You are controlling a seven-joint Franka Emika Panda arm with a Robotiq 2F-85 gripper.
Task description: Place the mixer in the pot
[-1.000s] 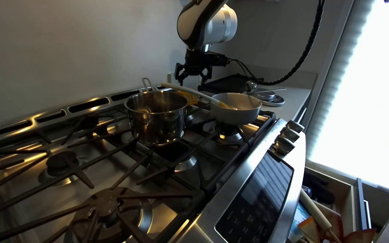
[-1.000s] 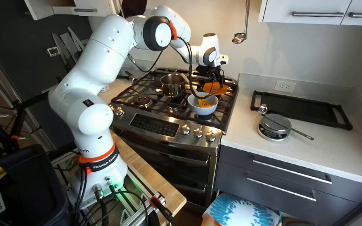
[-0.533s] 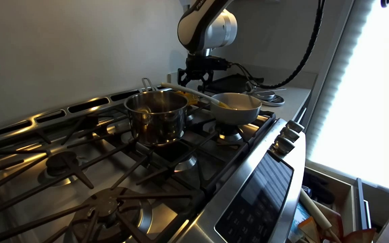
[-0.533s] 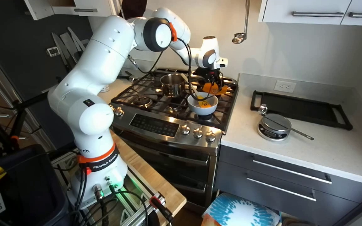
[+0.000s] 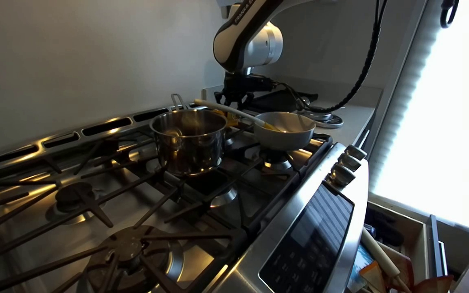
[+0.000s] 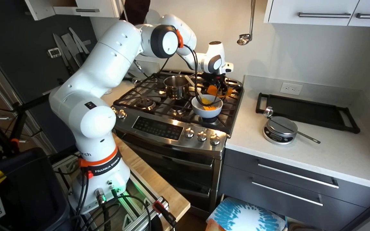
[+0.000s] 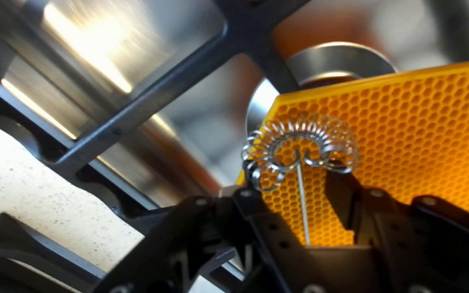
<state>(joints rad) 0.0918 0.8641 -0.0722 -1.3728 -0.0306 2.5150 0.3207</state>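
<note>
"Leftmost on the surface (image 6: 162, 107)?"

"The pot (image 6: 176, 92). Right of it, a spatula (image 6: 209, 107) leans in the bowl (image 6: 206, 113), handle slanting far-left."

"And the end effector (image 7: 297, 183)?"

"Farther right, beyond the bowl: fingers (image 7: 342, 197) well apart, a coil whisk (image 7: 297, 132) between them over an orange mat (image 7: 405, 142), its stem running lengthwise through the gap."

"That's the mixer?"

"My guess, though the spatula could be meant. Next, pinch the stem, carry left."

In both exterior views the pot (image 5: 189, 152) seemingly hides its inner bottom; the wrist view crops an orange mat (image 7: 409, 138).
</note>
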